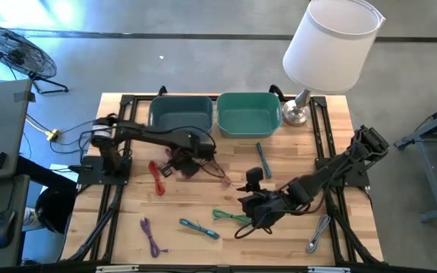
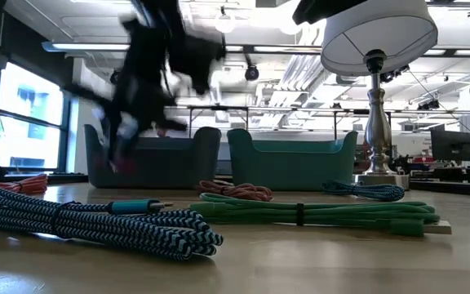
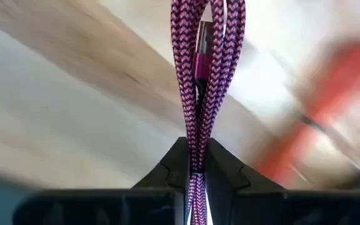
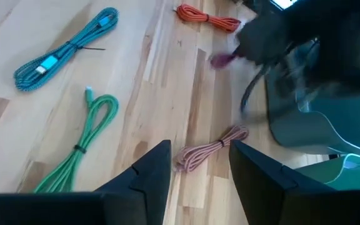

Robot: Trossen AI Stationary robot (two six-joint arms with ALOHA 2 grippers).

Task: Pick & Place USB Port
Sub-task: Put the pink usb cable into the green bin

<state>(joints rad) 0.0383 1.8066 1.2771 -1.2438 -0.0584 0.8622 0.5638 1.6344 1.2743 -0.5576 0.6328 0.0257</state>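
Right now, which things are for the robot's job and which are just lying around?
Job: magenta cable, pinched in the left end effector; blue bin; green bin; right end effector, open, waiting.
Just lying about: lamp; fan.

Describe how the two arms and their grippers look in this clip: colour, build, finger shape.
Both arms are dark, nearly black, jointed links with thin cables alongside, mounted on black frames at the table's sides. The left gripper has two matte black fingers tapering to wedge tips. The right gripper has the same black, angular, flat-faced fingers. No markings are legible.
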